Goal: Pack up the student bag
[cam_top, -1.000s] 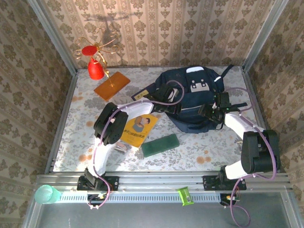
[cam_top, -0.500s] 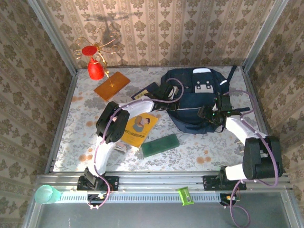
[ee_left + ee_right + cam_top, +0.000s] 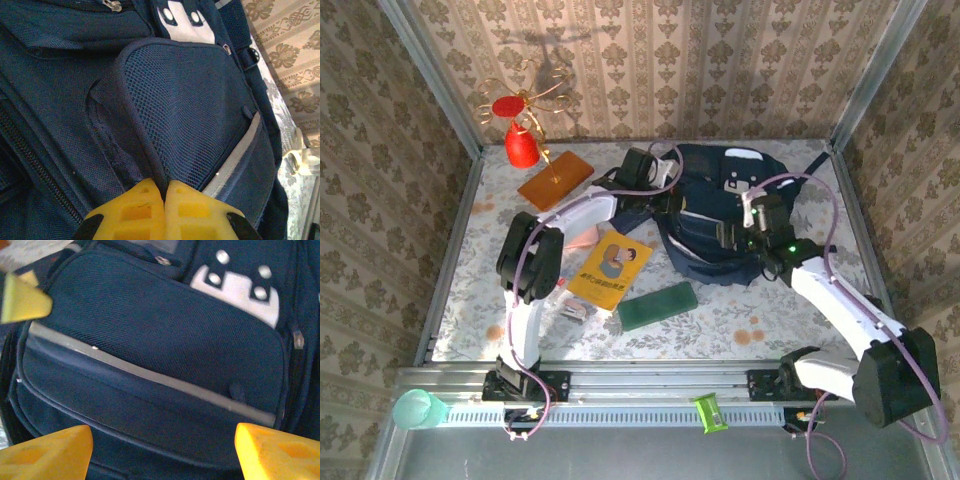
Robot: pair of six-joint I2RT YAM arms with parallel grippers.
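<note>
Both claws work the student bag, lying at the far right of the table: the left claw is pinched shut on the piped rim of its mesh pocket, seemingly to hold it open, while the right claw hangs spread wide over the front pocket

booklet mid-table, student bag behind-right, seemingly apart

Left arm: stretched to far centre, pincer pinched closed on a fold of the student bag | Right arm: bent, reaching far centre-right, pincer spread wide, gripping nothing
</note>
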